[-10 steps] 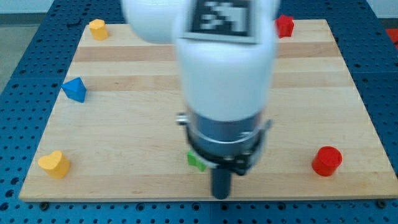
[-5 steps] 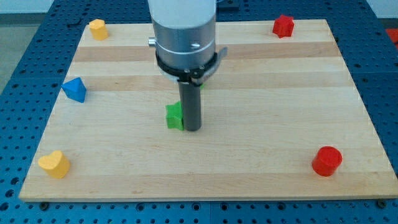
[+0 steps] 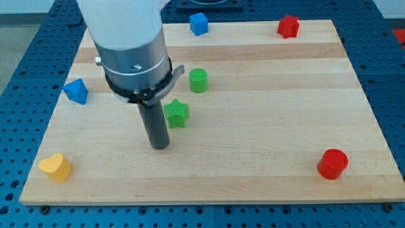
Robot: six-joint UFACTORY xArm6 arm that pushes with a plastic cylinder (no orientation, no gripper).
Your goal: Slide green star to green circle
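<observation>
Swinging left, my tip [image 3: 159,145] now sits below-left of the green star [image 3: 176,113], lined up to shove it toward the green circle [image 3: 198,80] mid-tabletop [image 3: 285,114]; no jaws here.

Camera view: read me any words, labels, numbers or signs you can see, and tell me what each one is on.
None: no readable text shows in this view.
The wooden board and the coloured blocks, such as the green star and green circle, carry no markings.
My tip is plain dark, below-left of the star.
</observation>
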